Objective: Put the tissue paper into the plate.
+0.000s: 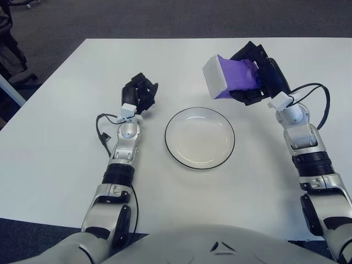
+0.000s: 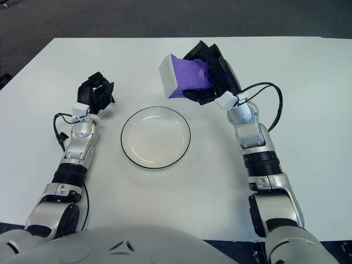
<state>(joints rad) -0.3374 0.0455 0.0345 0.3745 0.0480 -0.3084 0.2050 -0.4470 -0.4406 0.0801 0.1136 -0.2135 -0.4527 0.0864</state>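
A purple-and-white tissue pack (image 1: 228, 77) is held in the air by my right hand (image 1: 256, 77), whose black fingers are curled around it. The pack hangs just beyond the far right rim of the plate (image 1: 199, 137), a white round plate with a dark edge standing on the white table (image 1: 55, 148). In the right eye view the same pack (image 2: 183, 76) shows above the far right of the plate (image 2: 155, 137). My left hand (image 1: 140, 93) shows to the left of the plate, holding nothing, its fingers curled.
A black cable (image 1: 103, 132) loops beside my left forearm. Another cable (image 1: 319, 104) arcs off my right wrist. Dark carpet (image 1: 176, 16) lies beyond the table's far edge, and a dark object (image 1: 10, 52) stands at the far left.
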